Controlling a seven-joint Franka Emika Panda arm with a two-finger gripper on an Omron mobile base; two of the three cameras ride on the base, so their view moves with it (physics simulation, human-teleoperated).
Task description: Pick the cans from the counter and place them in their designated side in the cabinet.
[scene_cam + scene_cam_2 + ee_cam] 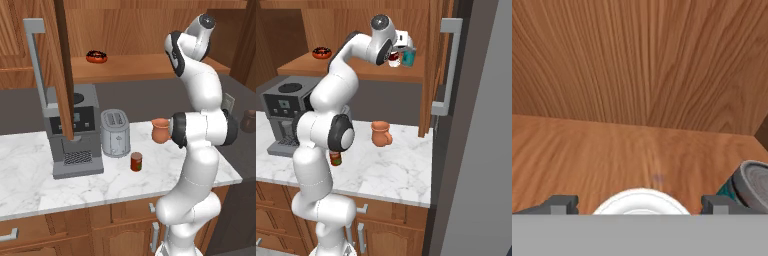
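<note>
While the white can with dark red bands (394, 60) sits between the fingers of the two-finger gripper (640, 205) over the right end of the orange-brown shelf board (363, 70) of the brown wooden cabinet (637, 60), just beside a teal-blue can (408, 56), the placing step looks nearly complete; whether the fingers grip it or have let go I cannot tell. Next comes release and a clean retreat, then the reddish-brown can with orange label (136, 161), which stands on the white marble counter (30, 185) near a silver toaster (115, 132), a grey coffee machine (72, 130) and a terracotta mug (381, 133).

Reddish-brown orange-labelled can (136, 162) upright on white marble counter (30, 180); white dark-red-banded can (394, 60) (partly hidden) on brown wooden cabinet's shelf (301, 66).
</note>
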